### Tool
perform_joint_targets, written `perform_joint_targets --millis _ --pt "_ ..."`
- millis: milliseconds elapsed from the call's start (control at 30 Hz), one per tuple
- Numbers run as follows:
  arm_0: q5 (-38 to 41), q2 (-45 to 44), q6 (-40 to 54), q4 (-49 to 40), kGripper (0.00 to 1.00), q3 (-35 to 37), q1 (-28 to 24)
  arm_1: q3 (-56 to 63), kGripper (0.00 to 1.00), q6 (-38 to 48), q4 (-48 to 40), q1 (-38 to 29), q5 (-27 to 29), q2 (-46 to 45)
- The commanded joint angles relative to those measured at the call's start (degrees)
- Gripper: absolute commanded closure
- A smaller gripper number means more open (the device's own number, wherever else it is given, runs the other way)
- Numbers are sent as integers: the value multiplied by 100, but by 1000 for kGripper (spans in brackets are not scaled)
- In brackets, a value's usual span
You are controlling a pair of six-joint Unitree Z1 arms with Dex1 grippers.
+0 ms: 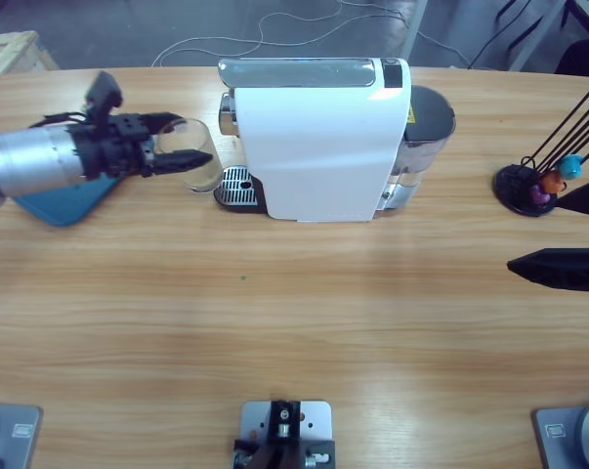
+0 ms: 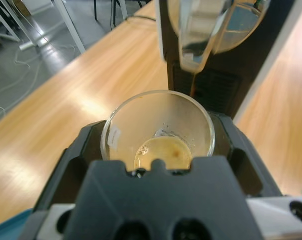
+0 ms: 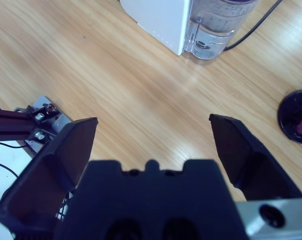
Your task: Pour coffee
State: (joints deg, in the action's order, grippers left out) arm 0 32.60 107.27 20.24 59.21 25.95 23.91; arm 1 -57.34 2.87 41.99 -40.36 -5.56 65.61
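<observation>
A: Any writing to read?
B: None legible; a small pale label sits inside the glass cup (image 2: 158, 132), unreadable.
A: Where's the cup?
B: Left of centre in the high view, clamped between the left gripper's (image 1: 182, 145) jaws, just beside the coffee machine's (image 1: 318, 137) drip tray (image 1: 237, 186), a little coffee inside.
A: The other one?
B: The right gripper (image 3: 153, 145) hangs spread wide and empty over the surface (image 1: 294, 322), at the right edge.

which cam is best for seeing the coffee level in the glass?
Left wrist view: it looks down into the glass between the left gripper fingers, showing pale coffee at the bottom. The high view shows the glass only at a slant from above. The right wrist view doesn't show it.
</observation>
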Motion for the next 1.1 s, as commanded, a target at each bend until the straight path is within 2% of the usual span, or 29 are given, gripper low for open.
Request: perform_joint_targets --millis 33,167,267,400,633,1033,1067,1100 --pt "-325 -1263 -255 -110 1000 -818 -1002 99 0 -45 -42 -59 -103 -244" --pt "-1026 -1353 -473 -175 1000 -969 -1564 99 0 -32 -25 -59 -68 -339" --pt "-1988 -1270 -547 -244 1000 -967 -1696 80 0 -25 -16 -59 -68 -314" --pt "-2810 -787 -551 -184 1000 -895 -1809 53 0 -25 11 -59 -68 -238" --pt "-2830 196 -818 96 1000 -583 -1881 65 0 -32 -23 -59 -84 -63" --pt "-2830 692 -1034 344 1000 -575 -1891 201 0 -32 -51 -59 -98 -156" --pt "-2830 657 -1039 354 679 -593 -1897 206 0 -32 -51 -59 -96 -170" --pt "-2830 593 -1027 363 116 -616 -1890 206 0 -32 -51 -59 -96 -179"
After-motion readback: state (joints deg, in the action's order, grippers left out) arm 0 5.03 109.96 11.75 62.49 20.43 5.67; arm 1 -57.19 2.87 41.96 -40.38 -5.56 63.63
